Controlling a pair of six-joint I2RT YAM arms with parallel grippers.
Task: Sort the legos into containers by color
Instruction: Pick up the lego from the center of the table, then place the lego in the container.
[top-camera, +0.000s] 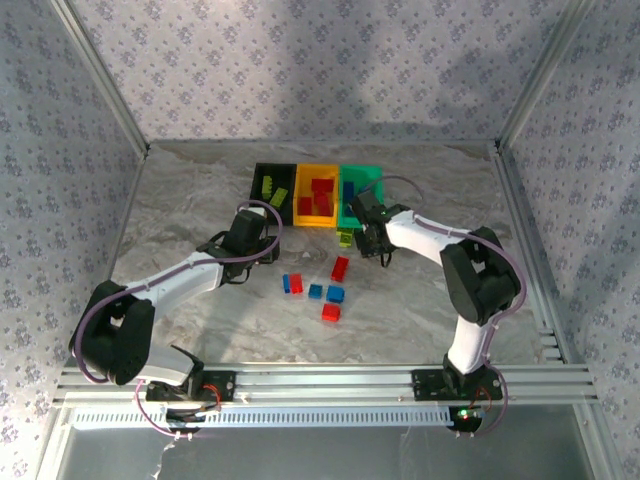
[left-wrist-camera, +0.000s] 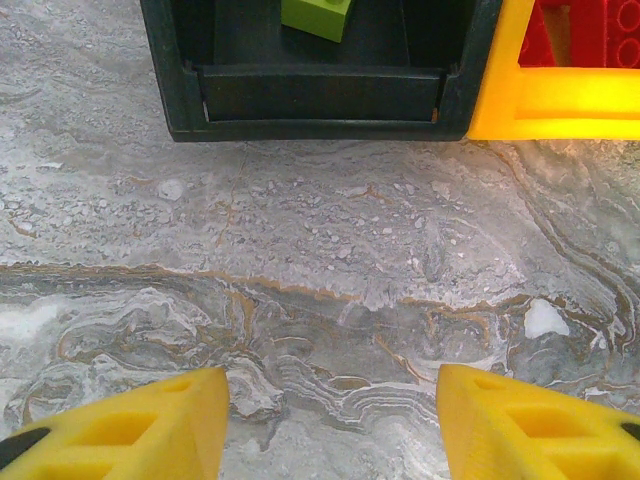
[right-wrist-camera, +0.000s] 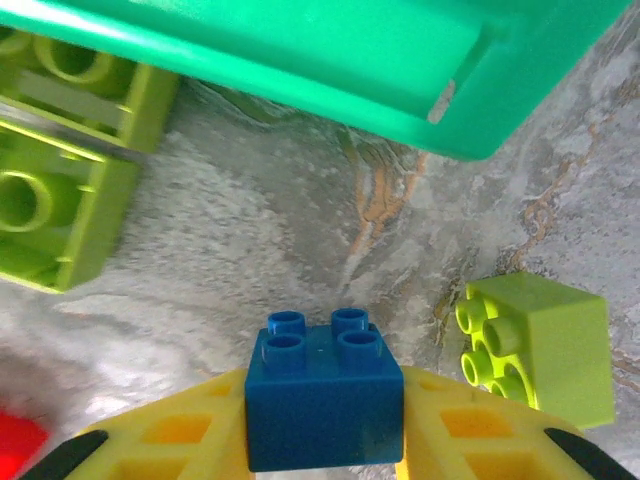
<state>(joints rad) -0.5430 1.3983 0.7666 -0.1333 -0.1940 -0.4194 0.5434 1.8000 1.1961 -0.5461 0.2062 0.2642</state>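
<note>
Three bins stand in row: black bin, yellow bin, teal bin. Right claw pinching blue brick tight, low over table, just by teal bin. Left claw spread wide, nothing inside, close to black bin. Green brick in black bin. Other bricks, red and blue, loose mid-table.

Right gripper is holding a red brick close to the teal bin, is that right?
Not quite. The right gripper holds a blue brick, not a red one. The right wrist view shows it pinched between the yellow fingers, with the teal bin close by.
</note>
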